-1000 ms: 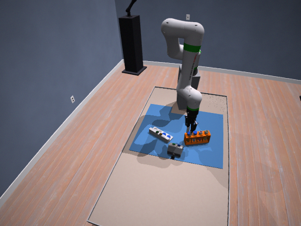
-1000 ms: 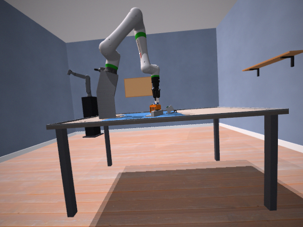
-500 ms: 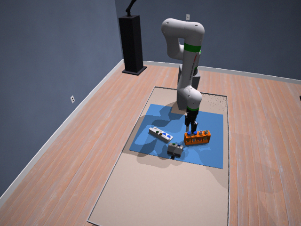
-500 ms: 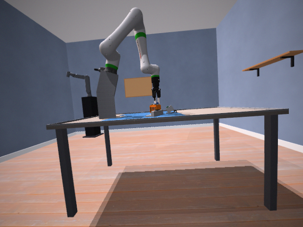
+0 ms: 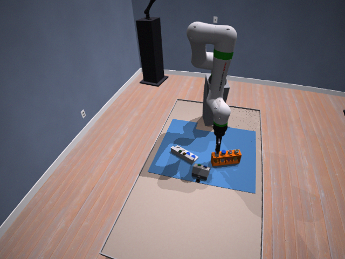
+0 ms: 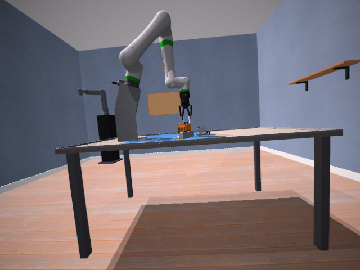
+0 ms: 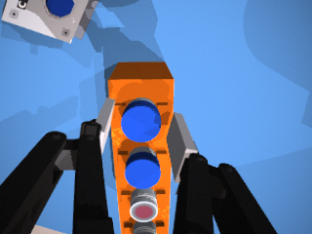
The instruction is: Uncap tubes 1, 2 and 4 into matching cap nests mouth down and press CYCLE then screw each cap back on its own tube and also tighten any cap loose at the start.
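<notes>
The orange decapping station (image 5: pixel 226 161) (image 6: pixel 184 127) (image 7: pixel 141 78) stands on the blue mat (image 5: pixel 239 178). My gripper (image 5: pixel 216 151) (image 6: pixel 185 122) (image 7: pixel 141 119) is open, its pads on either side of the blue cap (image 7: pixel 141 121) on the end tube, tube 4, with small gaps. The tube beside it carries a blue cap (image 5: pixel 223 152) (image 7: pixel 142 168). The two other tubes (image 5: pixel 230 151) (image 5: pixel 236 151) stand uncapped; one (image 7: pixel 142 211) shows red liquid. The white cap tray (image 5: pixel 175 150) holds two blue caps (image 5: pixel 188 153) (image 5: pixel 192 155) in the nests nearest the station.
The grey key desk (image 5: pixel 198 173) (image 7: pixel 34 21) with the blue key (image 5: pixel 205 167) (image 7: pixel 59 6) and the green key (image 5: pixel 199 165) sits in front of the station. The arm's base (image 5: pixel 207 111) stands behind the mat.
</notes>
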